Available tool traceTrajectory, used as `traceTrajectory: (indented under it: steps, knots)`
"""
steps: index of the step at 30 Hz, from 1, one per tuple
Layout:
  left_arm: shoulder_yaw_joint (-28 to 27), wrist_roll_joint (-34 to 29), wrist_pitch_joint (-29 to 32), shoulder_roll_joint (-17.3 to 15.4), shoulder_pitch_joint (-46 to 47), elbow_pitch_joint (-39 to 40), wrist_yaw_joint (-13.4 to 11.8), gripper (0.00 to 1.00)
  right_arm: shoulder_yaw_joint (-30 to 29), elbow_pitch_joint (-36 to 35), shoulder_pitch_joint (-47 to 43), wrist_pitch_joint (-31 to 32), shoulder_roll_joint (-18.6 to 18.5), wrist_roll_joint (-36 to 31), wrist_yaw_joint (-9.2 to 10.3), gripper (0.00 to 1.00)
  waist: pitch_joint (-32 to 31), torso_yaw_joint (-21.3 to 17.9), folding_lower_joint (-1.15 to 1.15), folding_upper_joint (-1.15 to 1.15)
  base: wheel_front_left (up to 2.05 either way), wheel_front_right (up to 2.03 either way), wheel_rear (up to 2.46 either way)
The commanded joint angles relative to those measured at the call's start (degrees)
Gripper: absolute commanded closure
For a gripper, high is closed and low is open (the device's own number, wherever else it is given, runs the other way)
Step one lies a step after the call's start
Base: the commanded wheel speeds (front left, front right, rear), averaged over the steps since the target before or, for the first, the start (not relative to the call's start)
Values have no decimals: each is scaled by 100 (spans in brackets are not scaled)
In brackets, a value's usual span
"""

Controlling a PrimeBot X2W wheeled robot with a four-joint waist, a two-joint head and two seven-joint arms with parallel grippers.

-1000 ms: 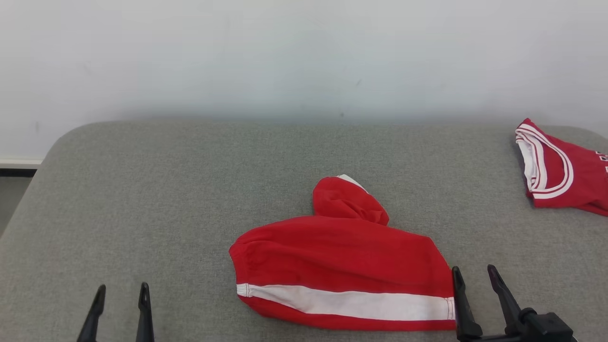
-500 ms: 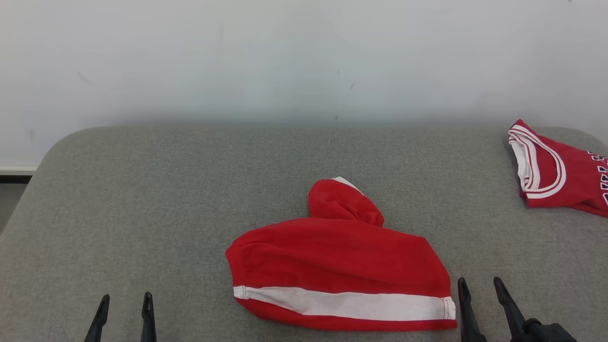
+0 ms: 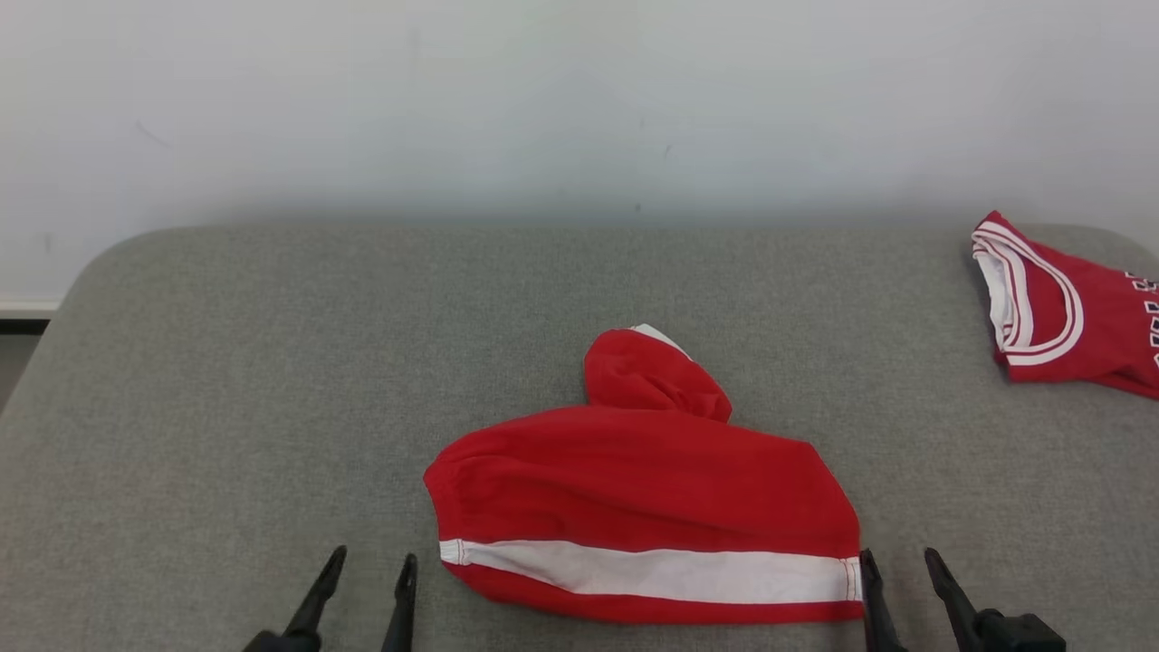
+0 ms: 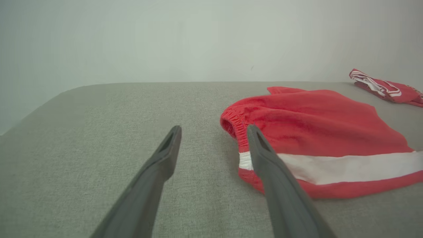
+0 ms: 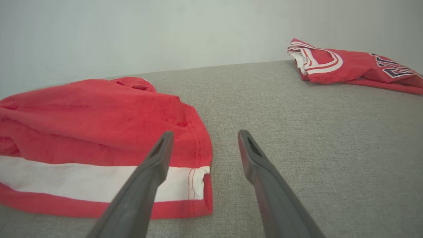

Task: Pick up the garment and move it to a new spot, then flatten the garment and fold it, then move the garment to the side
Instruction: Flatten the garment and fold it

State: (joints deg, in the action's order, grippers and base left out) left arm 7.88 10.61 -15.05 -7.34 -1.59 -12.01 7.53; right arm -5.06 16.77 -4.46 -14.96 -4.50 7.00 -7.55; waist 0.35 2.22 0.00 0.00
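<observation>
A: Where are the red shorts [image 3: 643, 507]?

B: Flat on the grey padded surface [image 3: 272, 362], low in the head view toward six o'clock; white stripe [image 3: 652, 572] along the near edge; a bunched lump at their twelve o'clock.

A: And the grippers?

B: Left gripper [image 3: 375, 554] at the shorts' eight o'clock, fingers spread, holding nothing, just beside the elastic waistband [image 4: 231, 122]; right gripper [image 3: 899, 552] at four o'clock, likewise parted and empty; a red jersey [image 3: 1059, 312] lies well apart at two o'clock.

Head view looks forward and down; both wrist views skim low and near, sharing the garment [image 3: 634, 489].
</observation>
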Motion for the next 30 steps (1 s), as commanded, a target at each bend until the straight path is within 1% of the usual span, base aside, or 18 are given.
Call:
traceTrajectory:
  steps: [1,10,13,16,23,24,25,26,27,28,30]
  knots:
    - [181,140,-16,-110,229,-243,-12,0,46,103,133,-7,4,-40,16,0,132,-31,0,0,0,0,0]
    - [1244,656,-16,-484,1126,-1212,-10,0,186,891,668,109,24,-37,16,0,595,-141,0,0,0,0,0]
    - [1460,777,-16,-559,1320,-1355,-10,0,235,1035,761,80,32,9,16,0,694,-152,0,0,0,0,0]
    - [1561,851,-16,-593,1424,-1405,-10,0,293,1110,764,56,44,43,16,0,732,-154,0,0,0,0,0]
    - [1878,1040,-16,-684,1653,-1698,-10,0,442,1160,773,21,95,91,16,0,789,-240,0,0,0,0,0]
    - [1902,1084,-16,-679,1652,-1749,-9,0,468,1177,797,18,98,89,16,12,787,-250,0,0,0,0,0]
    - [1931,1155,-16,-670,1650,-1824,-9,15,508,1208,821,23,101,98,16,35,784,-258,0,0,0,0,0]
    - [1965,1181,-16,-686,1681,-1876,-9,56,547,1246,852,33,102,101,16,67,781,-264,0,0,0,0,0]
    - [1977,1202,-16,-698,1721,-1906,-10,83,582,1255,896,28,91,90,16,100,772,-267,0,0,0,0,0]
    - [1970,1265,-16,-675,1728,-1943,-9,100,585,1272,928,21,75,88,16,100,755,-263,0,0,0,0,0]
    - [2005,1282,-16,-663,1724,-1993,-9,100,593,1275,954,3,45,96,16,100,717,-251,0,0,0,0,0]
